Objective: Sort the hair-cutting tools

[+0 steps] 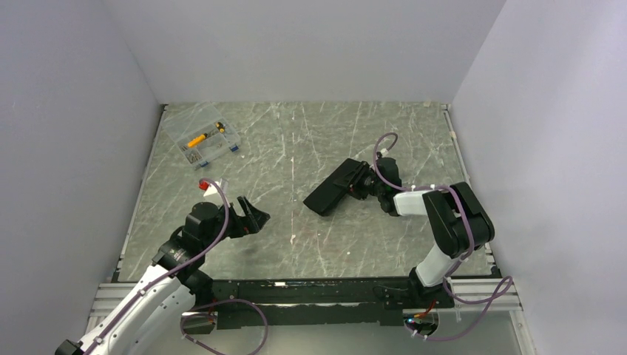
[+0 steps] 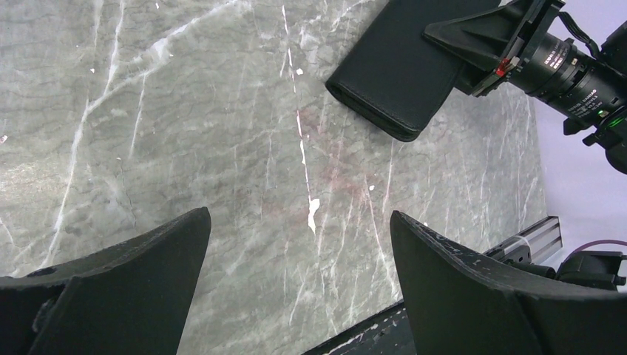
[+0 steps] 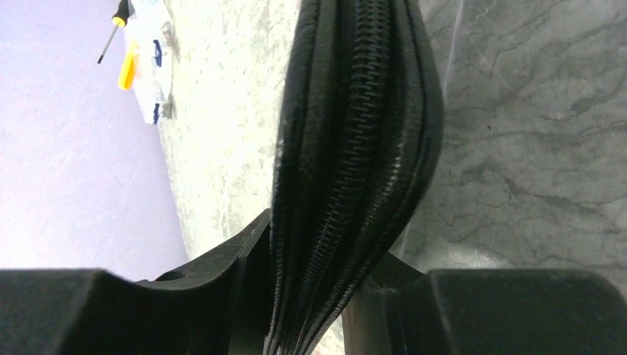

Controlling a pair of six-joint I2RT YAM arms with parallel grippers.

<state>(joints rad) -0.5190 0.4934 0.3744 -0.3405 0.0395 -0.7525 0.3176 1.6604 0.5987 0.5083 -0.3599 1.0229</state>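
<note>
No hair-cutting tools show in any view. A flat black zip case (image 1: 333, 194) lies tilted near the table's middle. My right gripper (image 1: 360, 182) has its two fingers on either side of the case's right end. In the right wrist view the zipped edge of the case (image 3: 355, 148) runs down between the fingers of that gripper (image 3: 318, 259), which press against it. The left wrist view shows the case (image 2: 399, 74) with the right gripper at its end. My left gripper (image 1: 255, 216) hovers at the front left, open, with nothing but bare table between its fingers (image 2: 444, 274).
A clear plastic box (image 1: 201, 140) with yellow and blue small parts sits at the back left, also seen in the right wrist view (image 3: 144, 66). A small red and white object (image 1: 207, 185) is mounted on the left arm. A black rail (image 1: 296, 285) runs along the near edge.
</note>
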